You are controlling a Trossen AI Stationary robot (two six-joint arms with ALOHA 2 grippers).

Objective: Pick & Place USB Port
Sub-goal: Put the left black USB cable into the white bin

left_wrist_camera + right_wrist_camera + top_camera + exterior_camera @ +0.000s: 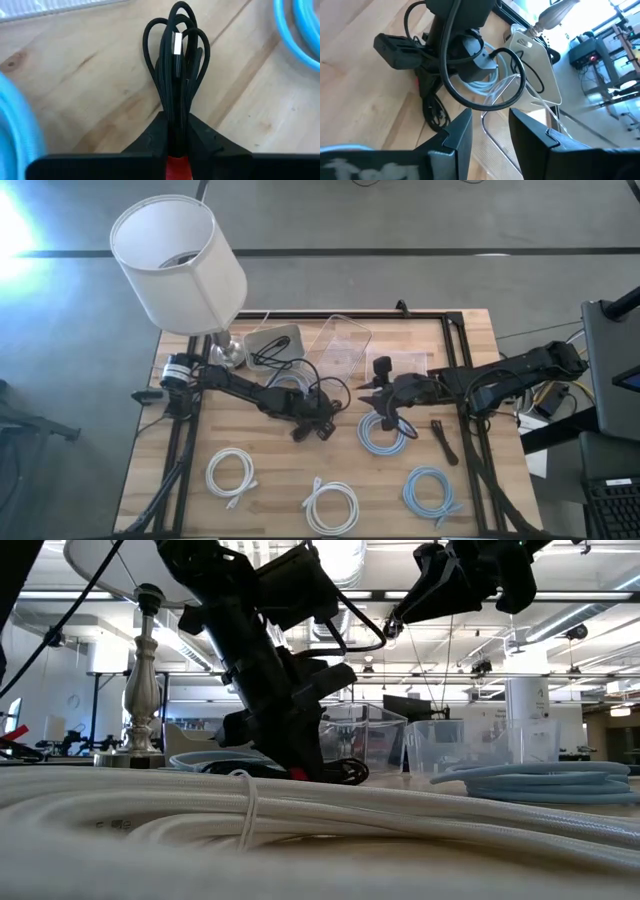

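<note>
Black USB cable bundle sits on the wooden table near its middle, pinched tight in the left gripper. Right gripper hovers just off at the bundle's 3 o'clock, above a light-blue cable coil, fingers parted a bit, holding nothing.
</note>
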